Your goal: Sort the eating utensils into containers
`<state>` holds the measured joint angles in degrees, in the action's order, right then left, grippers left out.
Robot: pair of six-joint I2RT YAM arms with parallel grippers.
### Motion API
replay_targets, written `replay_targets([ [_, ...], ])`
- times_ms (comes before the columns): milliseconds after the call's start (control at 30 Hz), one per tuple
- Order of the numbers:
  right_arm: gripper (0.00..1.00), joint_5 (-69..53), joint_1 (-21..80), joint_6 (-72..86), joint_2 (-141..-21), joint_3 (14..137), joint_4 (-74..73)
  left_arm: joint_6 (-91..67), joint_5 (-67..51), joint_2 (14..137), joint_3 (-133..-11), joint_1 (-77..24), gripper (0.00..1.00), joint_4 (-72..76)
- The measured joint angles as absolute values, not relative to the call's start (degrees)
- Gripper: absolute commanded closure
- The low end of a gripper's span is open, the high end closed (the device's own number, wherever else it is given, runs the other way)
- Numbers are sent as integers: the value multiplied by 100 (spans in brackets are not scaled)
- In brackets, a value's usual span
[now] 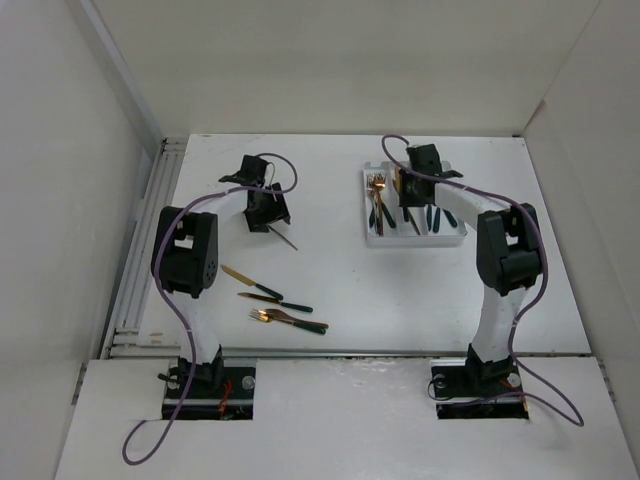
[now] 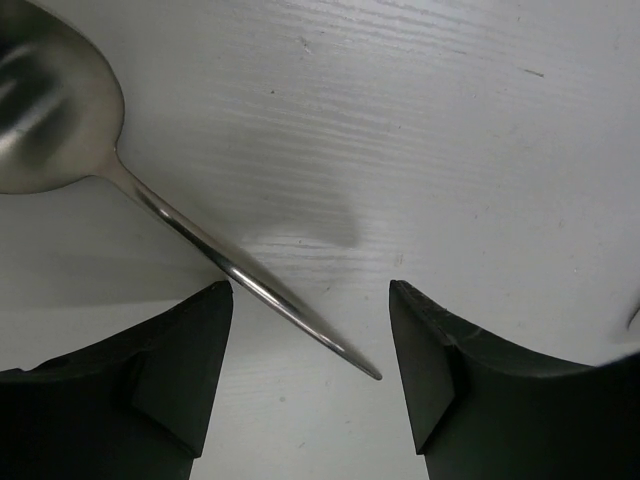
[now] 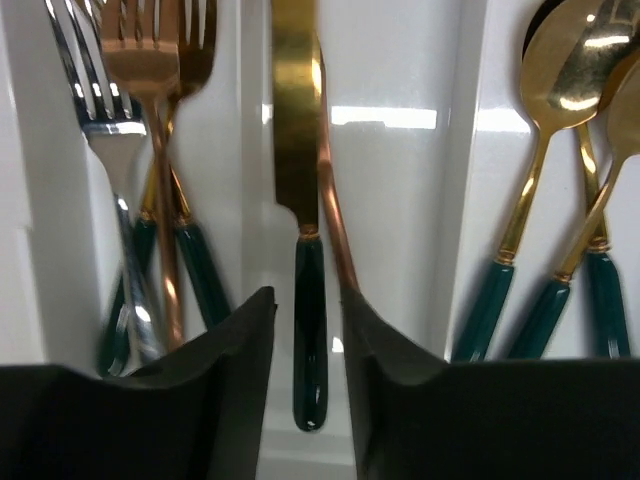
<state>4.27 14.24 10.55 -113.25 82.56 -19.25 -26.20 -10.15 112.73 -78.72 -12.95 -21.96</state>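
Right gripper point(image 3: 308, 300) hangs low over the middle compartment of the white tray point(image 3: 465, 200), jaws narrowly parted either side of the dark green handle of a gold-bladed knife point(image 3: 296, 150), with a sliver of white showing on each side. Forks point(image 3: 150, 60) fill the compartment at frame left, spoons point(image 3: 575, 60) the one at frame right. Left gripper point(image 2: 310, 300) is spread wide over the table point(image 2: 450, 120), the thin handle of a silver spoon point(image 2: 60, 100) lying between its fingers, bowl at upper left. Four loose utensils point(image 1: 275, 300) lie at lower left of the overhead view.

White wood-grain table point(image 1: 400, 290), plain white walls point(image 1: 330, 60) around it, metal rail point(image 1: 138, 262) along its left edge
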Motion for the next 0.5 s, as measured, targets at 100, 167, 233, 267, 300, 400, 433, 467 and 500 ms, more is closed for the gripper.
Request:
replay_targets([
  [100, 44, 438, 1391, 1002, -11327, 8285, -2182, -2670, -1004, 11369, -7988, -1306, 38, -2217],
  [167, 42, 451, 1387, 972, -11327, 8289, -2263, -2716, -1000, 11452, -8093, -1306, 38, -2246],
  [233, 42, 460, 1382, 952, -11319, 8289, -2311, -2768, -928, 11537, -8232, -1306, 38, -2294],
  [267, 42, 467, 1382, 934, -11306, 8289, -2342, -2801, -860, 11574, -8291, -1313, 38, -2307],
  [300, 42, 471, 1382, 921, -11284, 8289, -2370, -2842, -792, 11596, -8335, -1319, 38, -2324],
  [400, 42, 471, 1382, 902, -11122, 8270, -2403, -2919, -572, 11605, -8353, -1354, 38, -2344],
  [433, 42, 473, 1382, 897, -11039, 8261, -2408, -2939, -506, 11605, -8353, -1369, 40, -2353],
  [467, 42, 473, 1382, 895, -10947, 8243, -2403, -2956, -410, 11605, -8355, -1378, 40, -2368],
  [500, 42, 473, 1382, 888, -10844, 8230, -2403, -2961, -311, 11607, -8366, -1385, 42, -2397],
])
